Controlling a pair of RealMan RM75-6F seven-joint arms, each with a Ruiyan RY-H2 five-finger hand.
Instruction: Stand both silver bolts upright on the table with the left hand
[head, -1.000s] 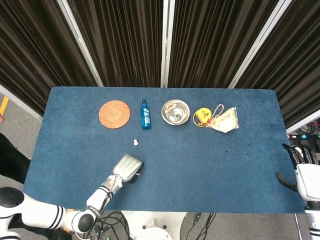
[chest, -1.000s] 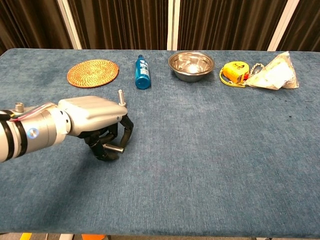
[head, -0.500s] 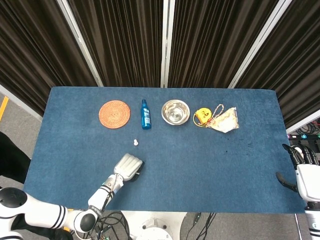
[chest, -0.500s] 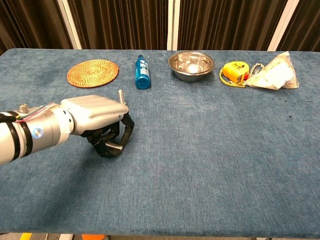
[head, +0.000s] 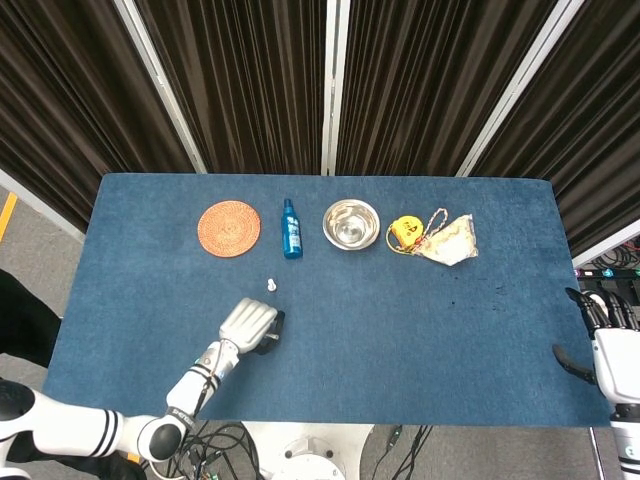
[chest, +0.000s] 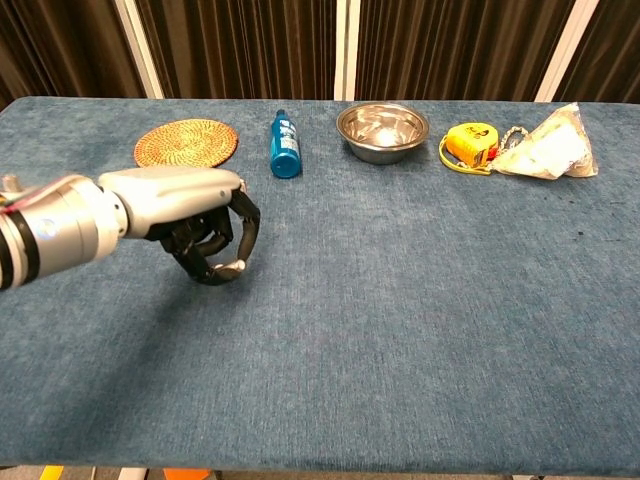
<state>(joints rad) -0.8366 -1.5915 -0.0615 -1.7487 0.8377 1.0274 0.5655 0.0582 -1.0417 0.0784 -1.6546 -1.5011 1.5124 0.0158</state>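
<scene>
Silver bolt (chest: 232, 268) pinched in my left robot hand (chest: 190, 225) above worktop (chest: 420, 300); small, stiff, slippery metal, best gripped mid-shank. Other bolt (head: 269, 284) already upright.

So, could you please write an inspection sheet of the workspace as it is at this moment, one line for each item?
Surface: blue cloth table, no spill seen.
Job's things: one silver bolt stands upright near the table's middle-left; second bolt is held in the left hand, off the table.
Clutter: along the far edge, woven coaster, blue bottle lying down, steel bowl, yellow tape measure, crumpled white bag.
Hands: left hand has its fingers curled around the second bolt; right hand is off the table's right edge, holding nothing.
Cables: a bundle below the table's near edge.
Surroundings: dark curtains behind the table.
</scene>
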